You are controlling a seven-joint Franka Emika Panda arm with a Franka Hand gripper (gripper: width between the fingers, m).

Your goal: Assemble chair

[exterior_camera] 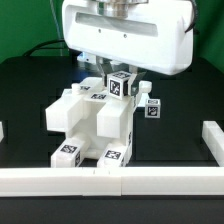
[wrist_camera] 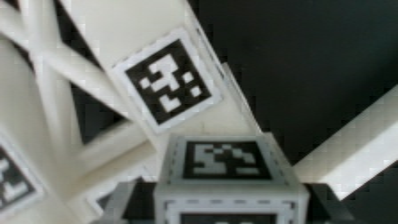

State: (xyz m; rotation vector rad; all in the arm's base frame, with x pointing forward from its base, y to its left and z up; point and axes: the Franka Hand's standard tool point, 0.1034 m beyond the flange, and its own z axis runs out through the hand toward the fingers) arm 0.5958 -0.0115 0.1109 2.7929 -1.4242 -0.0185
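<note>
The gripper point(exterior_camera: 121, 80) has a broad, rounded white housing point(exterior_camera: 125, 35) under a grey collar point(exterior_camera: 112, 6).

Stretching out as a black tabletop point(exterior_camera: 25, 100), being edged in front and on the exterior view's right by a white border rail point(exterior_camera: 100, 181), backing onto a green backdrop point(exterior_camera: 25, 22).
</note>
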